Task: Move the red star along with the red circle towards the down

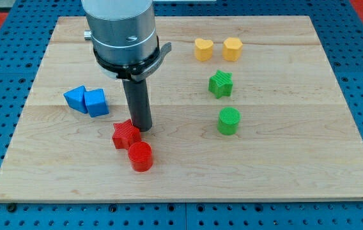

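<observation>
My tip, a bare rod with no jaws, touches the red star; the red circle just below could slip sideways off-line.

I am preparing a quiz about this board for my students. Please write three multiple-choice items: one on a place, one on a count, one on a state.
1. Where does my tip stand?
A. At the red star's upper right edge
B. Beside the green cylinder
C. Between the yellow blocks

2. How many green blocks are there?
A. One
B. Two
C. Four

3. How do the red star and red circle lie?
A. Far apart
B. Stacked
C. Close together, circle below the star

Answers:
1 A, the rod ends right by the star.
2 B, a green star and a green cylinder.
3 C, the circle sits just under the star, toward the view's bottom right.
</observation>
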Available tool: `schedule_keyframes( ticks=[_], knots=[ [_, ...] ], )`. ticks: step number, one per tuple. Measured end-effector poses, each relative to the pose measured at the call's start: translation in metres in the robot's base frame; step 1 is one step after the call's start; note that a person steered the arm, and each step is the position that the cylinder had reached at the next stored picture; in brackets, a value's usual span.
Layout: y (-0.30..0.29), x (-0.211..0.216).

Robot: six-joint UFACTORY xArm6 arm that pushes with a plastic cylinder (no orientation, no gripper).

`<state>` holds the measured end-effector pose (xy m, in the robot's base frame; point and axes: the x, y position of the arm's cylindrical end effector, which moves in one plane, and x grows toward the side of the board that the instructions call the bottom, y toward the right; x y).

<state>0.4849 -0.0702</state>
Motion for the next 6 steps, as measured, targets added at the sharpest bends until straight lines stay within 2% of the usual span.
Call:
schedule_keyframes(
  ticks=[1, 2, 5, 6],
  knots=[
    [-0.008, -0.036],
    [-0.061, -0.02],
    [-0.047, 0.012],
    [-0.025, 0.012]
  ],
)
